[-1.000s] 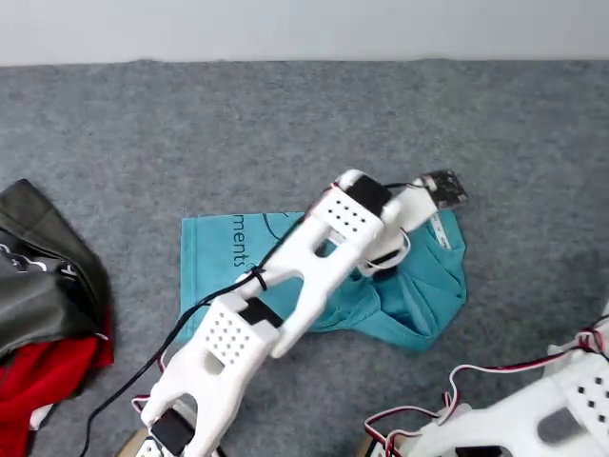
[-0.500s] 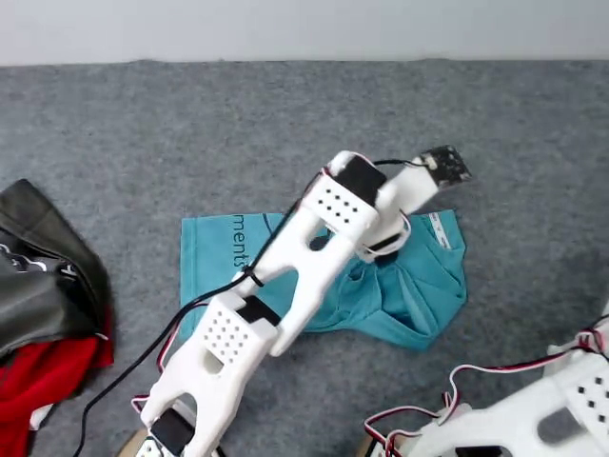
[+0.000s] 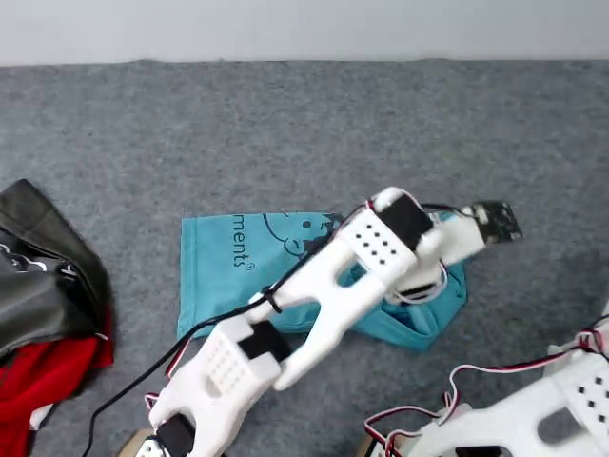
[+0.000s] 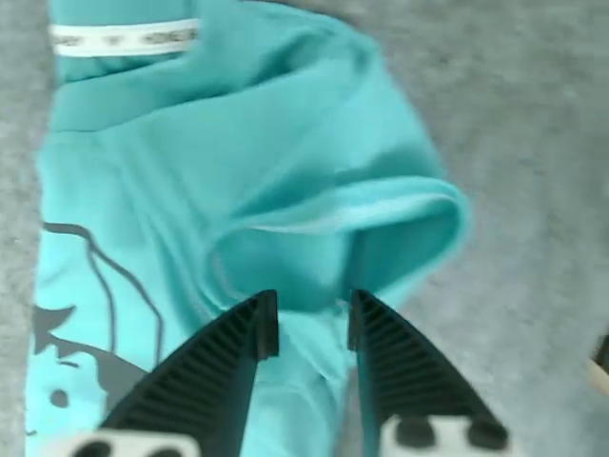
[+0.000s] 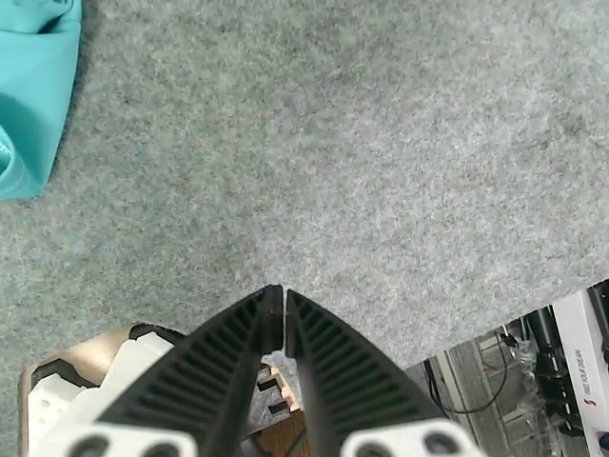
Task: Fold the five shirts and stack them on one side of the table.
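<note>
Left arm (image 3: 328, 281): stretched far forward on a diagonal.
Left claw (image 4: 311, 309): jaws slightly apart.
Right arm (image 3: 533, 414): tucked back near its base.
Right claw (image 5: 278, 300): jaws pressed together.

In the high view the left arm (image 3: 324, 286) covers the middle of the teal shirt (image 3: 214, 271) and hides part of its print. The dark garment (image 3: 38, 257) and the red garment (image 3: 52, 367) partly beneath it run off the picture's edge, as does the right arm (image 3: 533, 419). The left wrist view cuts the shirt off at its edges.
</note>
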Robot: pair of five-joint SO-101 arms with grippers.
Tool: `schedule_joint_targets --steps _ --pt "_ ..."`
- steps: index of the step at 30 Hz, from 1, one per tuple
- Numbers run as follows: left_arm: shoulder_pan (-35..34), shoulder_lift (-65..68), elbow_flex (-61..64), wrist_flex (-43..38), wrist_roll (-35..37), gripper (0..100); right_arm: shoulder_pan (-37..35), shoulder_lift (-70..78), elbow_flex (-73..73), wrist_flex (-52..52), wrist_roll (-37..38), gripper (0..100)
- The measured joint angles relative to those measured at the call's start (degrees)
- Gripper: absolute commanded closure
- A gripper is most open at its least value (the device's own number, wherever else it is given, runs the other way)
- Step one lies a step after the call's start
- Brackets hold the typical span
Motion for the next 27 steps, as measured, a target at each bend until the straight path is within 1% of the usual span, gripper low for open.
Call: schedule_joint_targets --steps 2,5,11,18,20,24,27 --pt "1.41 -1.85 4.13 0.00 -0.97 82 0.00 0.00 0.00 -0.18 0.00 99.0" --pt "2.46 -2.29 8.70 0.00 -2.20 80 0.00 0.00 0.00 -1.05 0.00 99.0" --pt "2.55 -2.37 11.78 -0.26 -2.37 80 0.00 0.00 0.00 -1.05 0.00 99.0" --pt "2.81 -2.46 18.37 -7.56 -2.37 81 0.00 0.00 0.00 -1.05 0.00 99.0" --pt "2.81 -2.46 18.81 -8.79 -2.64 85 0.00 0.00 0.00 -1.05 0.00 99.0" --pt "2.90 -2.46 19.16 -9.58 -2.64 98 0.00 0.00 0.00 -1.05 0.00 99.0" --pt "2.90 -2.46 19.16 -9.58 -2.64 99 0.00 0.00 0.00 -1.05 0.00 99.0"
